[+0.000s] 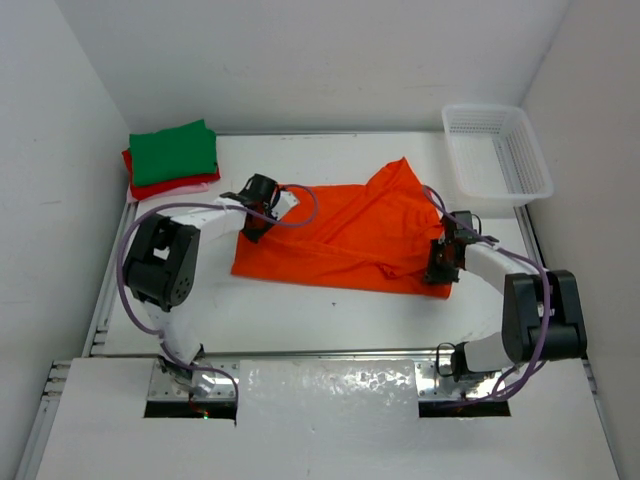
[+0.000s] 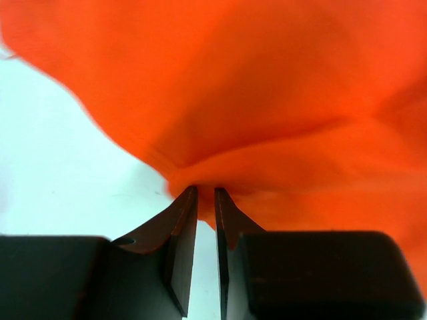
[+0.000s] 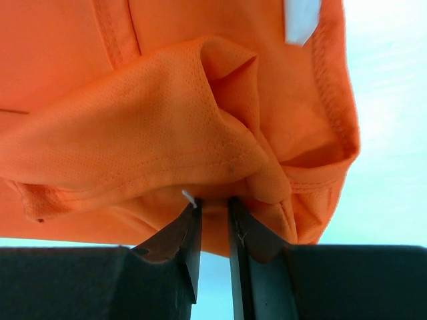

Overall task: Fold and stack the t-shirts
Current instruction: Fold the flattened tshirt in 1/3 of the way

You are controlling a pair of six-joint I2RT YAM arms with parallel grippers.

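The orange t-shirt (image 1: 340,235) lies spread on the white table (image 1: 300,320), roughly mid-table. Its long axis runs from 9 o'clock to 3 o'clock in the overhead view. A raised peak of cloth stands toward 1 o'clock, so it is not yet flat.

The left gripper (image 1: 254,222) sits at the shirt's 9 o'clock end. In its wrist view the fingers (image 2: 185,213) are drawn narrow, with only a slit between them, and orange cloth lies below their tips. The cloth fans away toward 12 o'clock from there. This reads as empty fingers above the edge.

The right gripper (image 1: 441,262) is at the shirt's 4 o'clock corner. Its fingers (image 3: 188,230) are likewise nearly together on a wad of hemmed, mesh-knit fabric, which spreads up and to 10 o'clock in that view.

So each arm is at one end of the long axis, with the body of the shirt lying between them.

A fold probably turns on that fact. The two grippers are well apart along the 9-to-3 line, and the left one sits slightly farther toward 12 o'clock than the right. Once both hold cloth, moving them together should carry one long edge over the other. Uneven travel would likely skew the crease.

The finished pile waits at 10 o'clock from the shirt, with a folded green t-shirt (image 1: 175,150) on top of a red t-shirt (image 1: 150,188). The left arm is the nearer one to it. A white mesh basket (image 1: 497,150) stands at 2 o'clock, near the right arm.
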